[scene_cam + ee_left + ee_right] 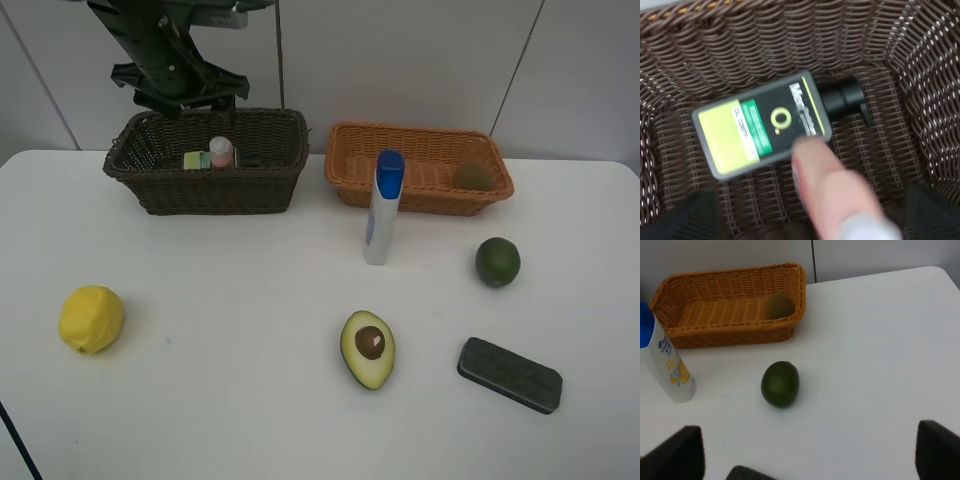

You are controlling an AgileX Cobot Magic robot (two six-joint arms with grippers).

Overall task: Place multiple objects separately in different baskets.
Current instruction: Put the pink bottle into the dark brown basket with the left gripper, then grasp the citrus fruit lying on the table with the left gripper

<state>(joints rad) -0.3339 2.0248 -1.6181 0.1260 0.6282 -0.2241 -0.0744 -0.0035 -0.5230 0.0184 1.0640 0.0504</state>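
My left gripper [190,95] hangs open over the dark brown basket [150,185]. In the left wrist view its jaws stand wide apart [812,217]. Inside the basket, the dark green pump bottle [762,125] lies flat, and the pink bottle [832,195] stands between the jaws, untouched. Both also show in the exterior high view, pump bottle [197,160] and pink bottle [221,152]. The kiwi [473,176] lies in the orange-tan basket [350,185]. The white blue-capped bottle [383,210], lime [497,262], halved avocado [368,348], dark block [509,374] and lemon [91,319] are on the table. My right gripper [807,455] is open, with the lime [780,384] ahead of it.
The white table [230,300] ends at the wall behind the baskets. In the right wrist view, the orange-tan basket [730,335] with the kiwi [779,305] is beyond the lime, and the white bottle [667,360] stands beside it.
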